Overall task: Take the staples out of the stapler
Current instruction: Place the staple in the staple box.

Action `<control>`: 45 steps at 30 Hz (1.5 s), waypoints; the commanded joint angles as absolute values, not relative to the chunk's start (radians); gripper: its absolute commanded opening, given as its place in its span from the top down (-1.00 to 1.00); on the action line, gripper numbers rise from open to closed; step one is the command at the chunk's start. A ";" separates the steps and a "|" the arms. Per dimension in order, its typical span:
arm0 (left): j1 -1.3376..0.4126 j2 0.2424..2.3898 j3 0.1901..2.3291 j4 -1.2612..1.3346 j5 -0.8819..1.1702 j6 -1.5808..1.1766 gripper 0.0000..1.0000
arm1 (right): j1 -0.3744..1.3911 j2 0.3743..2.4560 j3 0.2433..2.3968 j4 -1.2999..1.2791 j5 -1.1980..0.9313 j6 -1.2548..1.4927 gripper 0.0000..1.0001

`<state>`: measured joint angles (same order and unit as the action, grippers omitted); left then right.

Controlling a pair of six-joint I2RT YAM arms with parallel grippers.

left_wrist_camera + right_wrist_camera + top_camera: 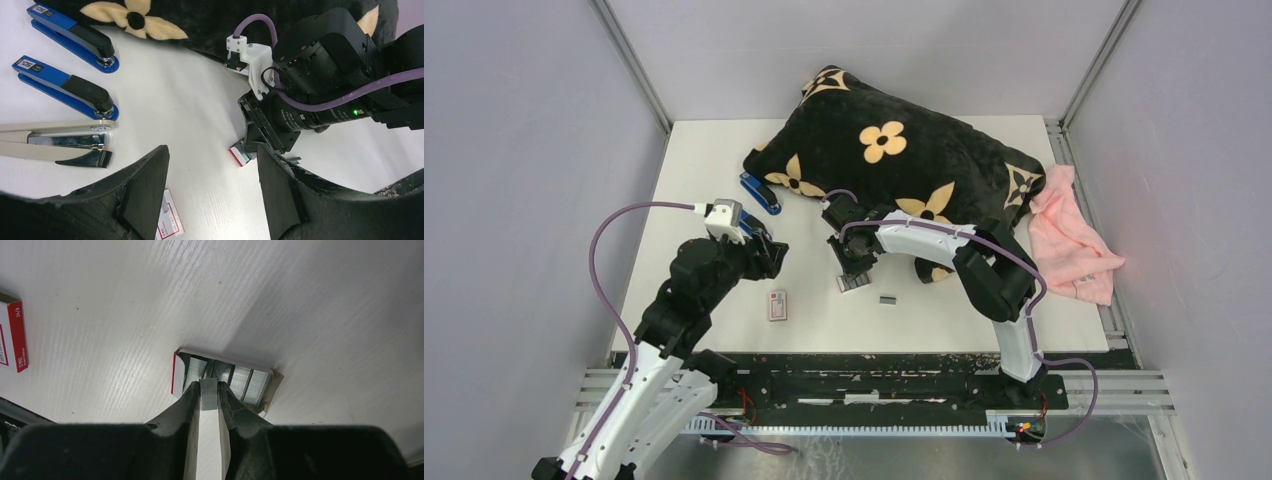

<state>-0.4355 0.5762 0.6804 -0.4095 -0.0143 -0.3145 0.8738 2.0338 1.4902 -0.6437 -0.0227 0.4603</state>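
Pinched shut between the right gripper's (208, 388) fingers, a strip of staples (209, 397) is held at the mouth of the open staple box (176, 375), where other strips (245, 382) lie. Depositing is judged to be in hand, so release and a straight lift are called for. The right arm (924, 240) is bent over, wrist down. The left gripper (210, 155) is held open and empty, with three staplers (65, 90) ahead.

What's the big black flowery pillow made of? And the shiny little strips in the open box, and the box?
The pillow looks like soft plush fabric: fuzzy, matte black with tan flowers. The staples look like metal: silvery-grey, ridged, with a dull shine. Their box is probably thin cardboard: printed red and white, with a bent brownish flap.
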 commanded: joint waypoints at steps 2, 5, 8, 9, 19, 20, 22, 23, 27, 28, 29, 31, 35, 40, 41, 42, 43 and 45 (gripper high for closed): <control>-0.427 0.575 0.681 -0.357 0.011 -0.272 -0.44 | 0.878 2.015 1.488 -0.630 -0.003 0.479 0.54; -0.426 0.574 0.681 -0.357 0.012 -0.273 -0.44 | 0.879 2.013 1.482 -0.622 0.003 0.493 0.55; -0.426 0.571 0.680 -0.357 0.012 -0.273 -0.44 | 0.879 2.006 1.471 -0.611 0.019 0.505 0.55; -0.426 0.572 0.680 -0.357 0.012 -0.273 -0.44 | 0.879 2.001 1.468 -0.606 0.020 0.508 0.55; -0.423 0.573 0.680 -0.357 0.014 -0.273 -0.44 | 0.875 1.983 1.463 -0.600 0.026 0.523 0.55; -0.421 0.573 0.680 -0.357 0.014 -0.273 -0.44 | 0.873 1.980 1.463 -0.600 0.026 0.524 0.55; -0.421 0.574 0.680 -0.357 0.015 -0.273 -0.44 | 0.868 1.972 1.466 -0.601 0.029 0.525 0.55; -0.421 0.574 0.680 -0.357 0.016 -0.273 -0.44 | 0.864 1.969 1.467 -0.601 0.030 0.525 0.55; -0.420 0.575 0.680 -0.356 0.017 -0.273 -0.44 | 0.853 1.958 1.465 -0.600 0.021 0.527 0.56; -0.418 0.574 0.680 -0.356 0.018 -0.273 -0.44 | 0.853 1.956 1.464 -0.600 0.019 0.529 0.56; -0.418 0.575 0.680 -0.356 0.018 -0.273 -0.44 | 0.853 1.955 1.463 -0.599 0.018 0.530 0.56; -0.416 0.577 0.680 -0.356 0.018 -0.273 -0.44 | 0.853 1.953 1.459 -0.594 0.012 0.537 0.56; -0.414 0.577 0.680 -0.356 0.020 -0.274 -0.44 | 0.851 1.957 1.444 -0.574 0.000 0.559 0.56; -0.411 0.577 0.680 -0.356 0.021 -0.275 -0.44 | 0.848 1.965 1.428 -0.551 -0.009 0.579 0.56; -0.410 0.577 0.680 -0.356 0.021 -0.275 -0.44 | 0.849 1.965 1.428 -0.550 -0.012 0.580 0.56; -0.409 0.577 0.680 -0.356 0.023 -0.274 -0.44 | 0.847 1.965 1.427 -0.548 -0.015 0.581 0.56; -0.408 0.577 0.680 -0.356 0.023 -0.274 -0.44 | 0.846 1.964 1.425 -0.547 -0.019 0.583 0.56; -0.409 0.576 0.680 -0.354 0.024 -0.275 -0.44 | 0.847 1.962 1.425 -0.545 -0.023 0.583 0.56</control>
<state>-0.4156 0.5762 0.6804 -0.4091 0.0059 -0.3145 0.8497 2.0033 1.4292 -0.5797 -0.0105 0.5602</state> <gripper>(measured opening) 0.720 0.225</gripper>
